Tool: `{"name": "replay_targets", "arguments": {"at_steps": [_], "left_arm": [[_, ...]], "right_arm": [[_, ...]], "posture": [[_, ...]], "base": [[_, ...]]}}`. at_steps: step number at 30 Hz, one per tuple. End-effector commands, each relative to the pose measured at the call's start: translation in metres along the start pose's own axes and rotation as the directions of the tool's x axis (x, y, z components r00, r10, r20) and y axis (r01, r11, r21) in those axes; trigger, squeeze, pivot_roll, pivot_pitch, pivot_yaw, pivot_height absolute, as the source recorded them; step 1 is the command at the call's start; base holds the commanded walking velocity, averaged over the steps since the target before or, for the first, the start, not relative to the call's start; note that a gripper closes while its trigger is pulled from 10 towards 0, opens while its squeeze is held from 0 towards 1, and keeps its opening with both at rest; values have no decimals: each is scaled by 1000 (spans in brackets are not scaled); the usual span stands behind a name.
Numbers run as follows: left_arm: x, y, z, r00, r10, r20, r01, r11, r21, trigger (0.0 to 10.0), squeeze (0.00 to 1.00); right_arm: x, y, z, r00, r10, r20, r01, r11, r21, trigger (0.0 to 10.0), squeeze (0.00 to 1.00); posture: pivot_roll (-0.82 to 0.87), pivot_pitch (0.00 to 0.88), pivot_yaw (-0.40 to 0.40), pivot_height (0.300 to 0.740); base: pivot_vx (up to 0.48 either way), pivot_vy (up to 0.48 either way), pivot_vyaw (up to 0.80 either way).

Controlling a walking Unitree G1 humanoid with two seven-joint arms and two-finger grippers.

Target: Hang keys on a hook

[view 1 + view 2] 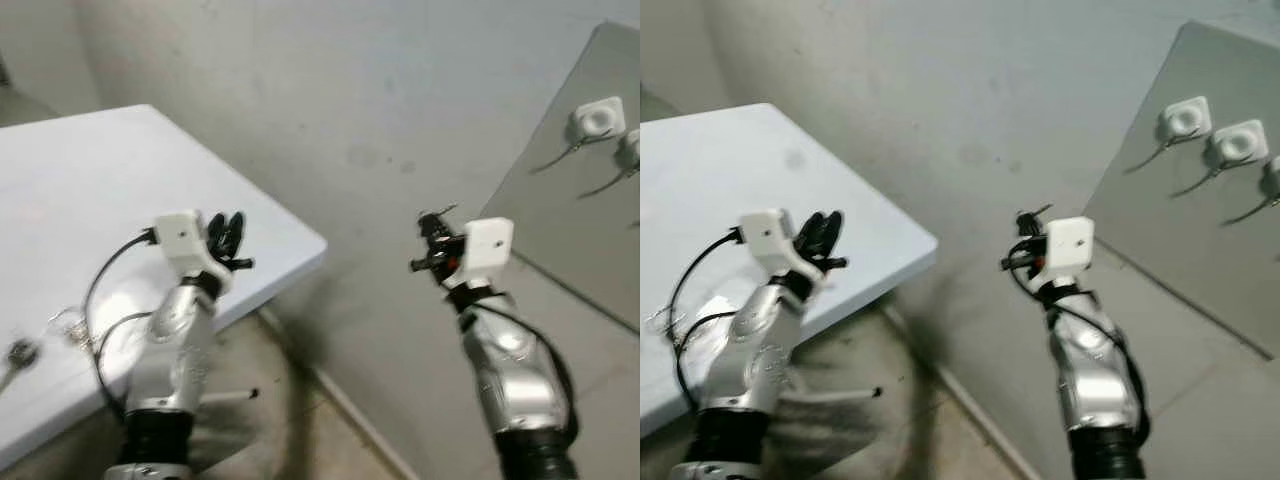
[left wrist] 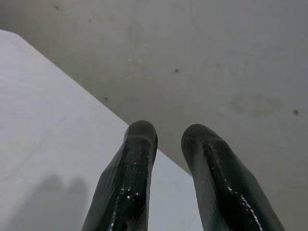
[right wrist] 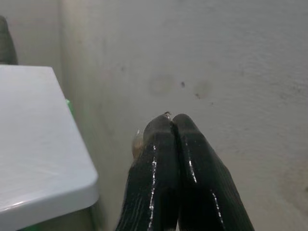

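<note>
My right gripper (image 1: 430,248) is raised in front of the wall, shut on a small metal key piece (image 3: 166,114) that pokes out at its fingertips (image 3: 173,126); a thin ring end (image 1: 443,211) sticks up above it. To its right stands a grey board (image 1: 560,215) carrying white square hooks (image 1: 597,120) (image 1: 1238,142) with thin metal prongs. The gripper is well short of the hooks, lower and to their left. My left gripper (image 1: 228,235) hovers open over the white table's corner, holding nothing.
The white table (image 1: 90,190) fills the left side, its rounded corner (image 1: 315,245) near the wall. Small blurred metal items (image 1: 65,325) lie on its near part beside my left arm's cable. Bare floor and the wall's base lie between the arms.
</note>
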State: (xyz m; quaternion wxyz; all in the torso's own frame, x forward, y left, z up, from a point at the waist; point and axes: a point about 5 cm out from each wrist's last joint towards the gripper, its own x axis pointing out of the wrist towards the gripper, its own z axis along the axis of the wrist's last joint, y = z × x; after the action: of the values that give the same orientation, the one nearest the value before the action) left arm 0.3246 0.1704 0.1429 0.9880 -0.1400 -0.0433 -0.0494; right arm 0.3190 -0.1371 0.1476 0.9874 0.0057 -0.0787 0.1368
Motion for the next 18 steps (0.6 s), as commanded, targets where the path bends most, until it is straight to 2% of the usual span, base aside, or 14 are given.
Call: {"name": "replay_targets", "arguments": {"at_steps": [1, 4, 10, 18], "left_arm": [[4, -15, 0, 999, -40, 0, 40, 999, -5, 10000, 0], [4, -15, 0, 999, -42, 4, 42, 999, -6, 10000, 0], [1, -26, 2, 994, -109, 13, 109, 994, 24, 10000, 0], [-1, -49, 12, 957, -290, 23, 287, 953, 101, 10000, 0]], "right_arm": [[-2, -13, 5, 999, -39, 14, 39, 999, -15, 10000, 0], [-3, -13, 5, 999, -36, 17, 37, 999, -17, 10000, 0], [-4, -11, 7, 999, -26, 38, 26, 1000, -6, 10000, 0], [-3, -11, 8, 999, -17, 42, 17, 1000, -7, 10000, 0]], "posture": [[-11, 0, -107, 740], [-10, 0, -106, 740], [-11, 0, -106, 740], [-11, 0, -105, 740]], "base": [[330, 0, -587], [330, 0, -585], [0, 0, 0], [0, 0, 0]]}}
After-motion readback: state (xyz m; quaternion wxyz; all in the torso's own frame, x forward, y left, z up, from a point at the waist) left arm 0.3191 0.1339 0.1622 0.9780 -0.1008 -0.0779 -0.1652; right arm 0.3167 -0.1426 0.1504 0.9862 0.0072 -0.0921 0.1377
